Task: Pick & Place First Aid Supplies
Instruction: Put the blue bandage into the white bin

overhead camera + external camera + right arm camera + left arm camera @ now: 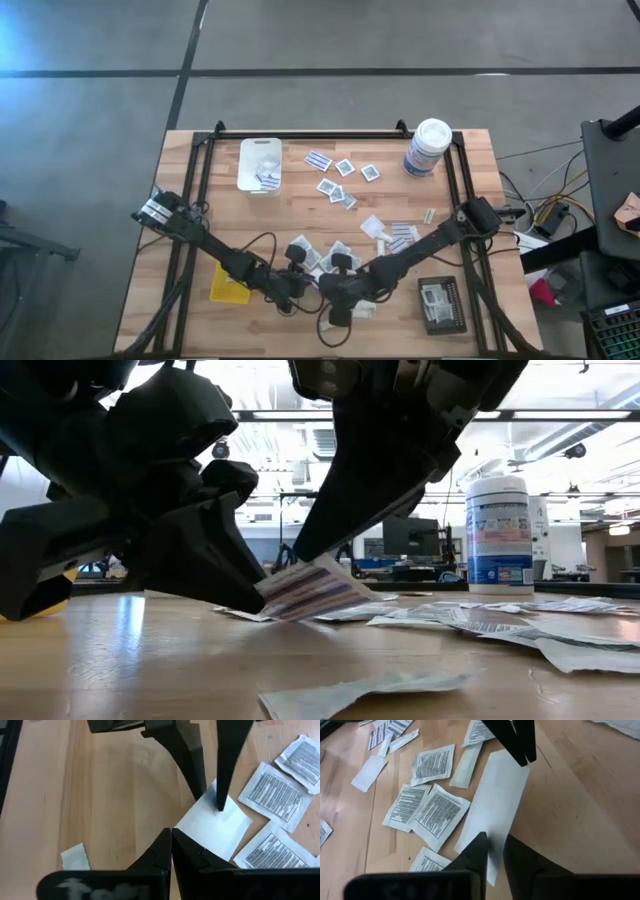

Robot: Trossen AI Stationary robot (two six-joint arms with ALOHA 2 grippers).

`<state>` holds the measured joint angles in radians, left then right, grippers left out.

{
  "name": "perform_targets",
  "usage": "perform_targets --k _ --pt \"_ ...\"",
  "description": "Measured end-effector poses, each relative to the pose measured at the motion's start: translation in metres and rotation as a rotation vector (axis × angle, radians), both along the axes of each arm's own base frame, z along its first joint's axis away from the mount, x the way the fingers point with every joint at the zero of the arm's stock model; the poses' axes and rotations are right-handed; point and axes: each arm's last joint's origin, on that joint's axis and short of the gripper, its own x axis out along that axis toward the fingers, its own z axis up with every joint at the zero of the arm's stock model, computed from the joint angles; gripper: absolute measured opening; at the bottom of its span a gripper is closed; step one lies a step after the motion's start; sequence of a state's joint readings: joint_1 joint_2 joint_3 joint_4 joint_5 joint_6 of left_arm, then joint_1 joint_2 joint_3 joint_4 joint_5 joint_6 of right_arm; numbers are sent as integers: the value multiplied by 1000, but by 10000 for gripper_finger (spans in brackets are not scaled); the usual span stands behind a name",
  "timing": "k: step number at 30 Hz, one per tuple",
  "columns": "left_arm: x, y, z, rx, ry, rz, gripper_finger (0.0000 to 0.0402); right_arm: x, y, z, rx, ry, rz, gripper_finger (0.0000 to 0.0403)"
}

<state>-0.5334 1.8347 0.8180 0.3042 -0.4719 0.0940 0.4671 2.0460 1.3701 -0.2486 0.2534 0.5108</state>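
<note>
Your right gripper (171,831) is pressed shut on one corner of a long white packet (220,827). The packet hangs just off the wood near the front middle of the table. Your left gripper (495,842) is at the packet's other end, but you cannot tell if it is pinching it. If the right one lets go too soon, the packet could drop back onto the wood. If both pull at once, it could bend or rip. The two arms are very close here, so a quick move could make them bump. More packets (434,815) lie flat on the wood right beside the held one, and a low sweep could push them around. A torn scrap (75,857) lies near too. The yellow tray (228,285) is close on the left, and the black tray (458,305) is close on the right. The white tray (243,160) and the canister (428,148) stand far back. Nothing blocks the way to the near trays but the arms.
</note>
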Motion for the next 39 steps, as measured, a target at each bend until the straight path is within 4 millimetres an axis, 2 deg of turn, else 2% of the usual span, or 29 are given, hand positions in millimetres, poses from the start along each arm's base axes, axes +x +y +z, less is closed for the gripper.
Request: perform_targets --k 6,13,19,25,31,34,39 --pt "0 -1 0 -1 0 -3 5 0 0 0 4 0 -4 8" --pt "-1 -3 0 -24 -2 7 1 0 0 0 24 1 -28 11" --pt "-2 -2 0 -43 3 22 0 -1 0 2 52 9 -65 52" --pt "-2 -2 2 -68 26 54 0 -12 -6 27 47 24 -80 99" --pt "-7 0 14 -137 29 110 0 -28 -12 60 27 -5 -121 104" --pt "-9 2 26 -171 9 124 0 -32 -12 64 19 0 -116 97" --pt "-16 6 45 -200 -2 140 0 -39 -7 60 -5 49 -104 84"
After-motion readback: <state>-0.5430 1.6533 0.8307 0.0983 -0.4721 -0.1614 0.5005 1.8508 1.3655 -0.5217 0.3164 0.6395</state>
